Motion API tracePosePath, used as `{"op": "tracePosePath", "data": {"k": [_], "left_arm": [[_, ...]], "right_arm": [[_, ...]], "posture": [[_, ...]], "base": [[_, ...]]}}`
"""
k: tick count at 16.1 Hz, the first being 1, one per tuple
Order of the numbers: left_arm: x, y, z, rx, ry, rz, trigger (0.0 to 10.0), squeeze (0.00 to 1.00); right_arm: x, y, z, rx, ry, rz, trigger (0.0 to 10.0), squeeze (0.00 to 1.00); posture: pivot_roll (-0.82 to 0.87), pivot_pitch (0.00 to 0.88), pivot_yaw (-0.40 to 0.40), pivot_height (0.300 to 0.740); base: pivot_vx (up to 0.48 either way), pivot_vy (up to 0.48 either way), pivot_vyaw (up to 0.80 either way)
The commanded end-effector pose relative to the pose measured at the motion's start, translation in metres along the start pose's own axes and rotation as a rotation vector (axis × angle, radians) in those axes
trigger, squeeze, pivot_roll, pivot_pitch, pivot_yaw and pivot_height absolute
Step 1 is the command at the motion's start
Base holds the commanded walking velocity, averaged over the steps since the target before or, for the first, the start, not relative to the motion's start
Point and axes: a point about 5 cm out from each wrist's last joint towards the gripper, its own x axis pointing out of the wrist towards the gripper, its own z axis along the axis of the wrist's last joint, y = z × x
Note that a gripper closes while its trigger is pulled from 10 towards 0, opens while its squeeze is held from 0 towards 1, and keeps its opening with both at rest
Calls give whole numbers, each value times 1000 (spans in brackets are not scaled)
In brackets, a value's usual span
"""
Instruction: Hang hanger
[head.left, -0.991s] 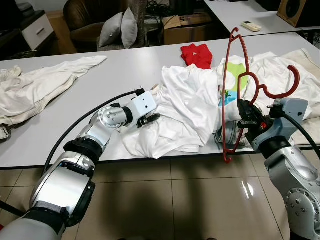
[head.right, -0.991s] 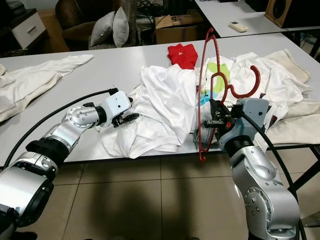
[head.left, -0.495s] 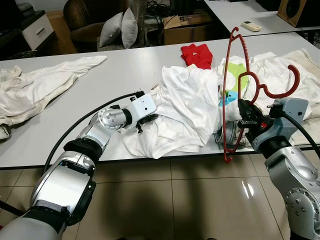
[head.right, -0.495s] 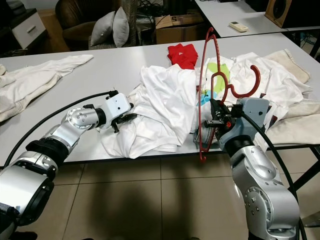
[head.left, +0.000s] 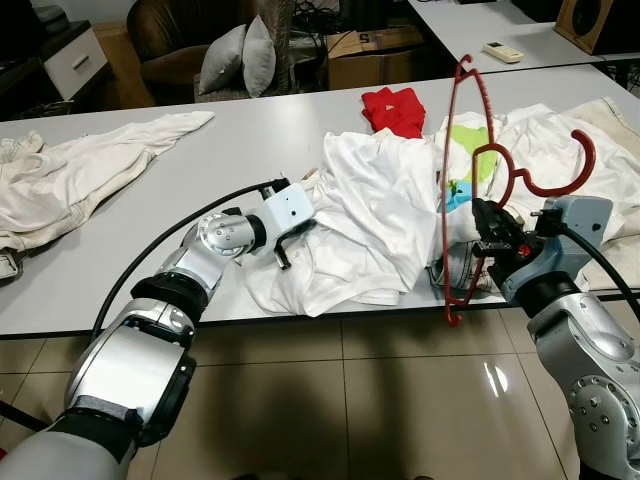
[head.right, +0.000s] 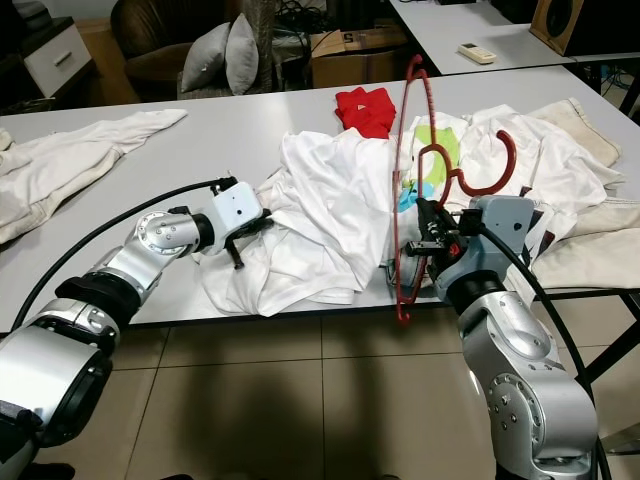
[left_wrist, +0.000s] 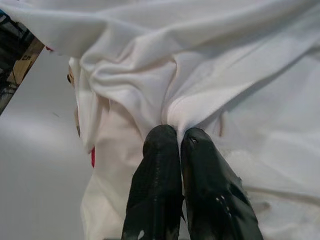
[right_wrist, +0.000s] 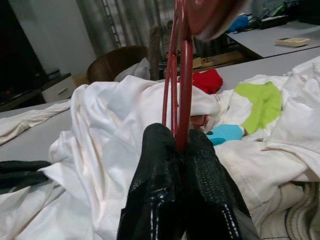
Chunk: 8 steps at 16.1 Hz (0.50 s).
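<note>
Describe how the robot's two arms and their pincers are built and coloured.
Both arms are chunky silver metal segments with round joints. The left arm ends in a white boxy wrist block, the right arm in a grey-blue one. A black cable loops along each arm. Each pincer, left pincer and right pincer, has two long, rounded black fingers.

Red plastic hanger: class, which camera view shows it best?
The left eye view: the whole red plastic hanger shows, hook included, upright in the right gripper. The right eye view matches; the right wrist view shows its bars between the fingers.
</note>
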Motion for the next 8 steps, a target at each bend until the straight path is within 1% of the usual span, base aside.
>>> {"op": "tracePosePath", "data": {"k": [1,2,3,5,6,7,8], "left_arm": [[-2,9,5,-43,-22,41,0,0],[-2,13,8,-64,-42,62,0,0],[-2,17,12,-85,-69,86,0,0],[-4,27,25,-124,-140,115,0,0],[-7,37,37,-137,-193,133,0,0],[-9,41,43,-133,-212,140,0,0],[-13,51,56,-121,-258,158,0,0]], "right_arm": [[-3,7,3,-9,-11,57,10000,0],[-8,11,2,-3,-9,95,10000,0],[-16,15,2,9,-4,157,10000,0],[-33,26,0,-2,26,297,10000,0],[-48,31,-1,15,46,371,10000,0],[-55,33,-2,28,59,403,10000,0],[-75,36,-6,59,112,458,10000,0]], "posture": [[-56,0,146,740],[-56,0,146,740],[-56,0,146,740],[-62,0,153,740],[-66,0,159,740],[-66,0,159,740],[-67,0,157,740]], "base": [[0,0,0],[0,0,0],[0,0,0],[0,0,0],[0,0,0],[0,0,0],[0,0,0]]}}
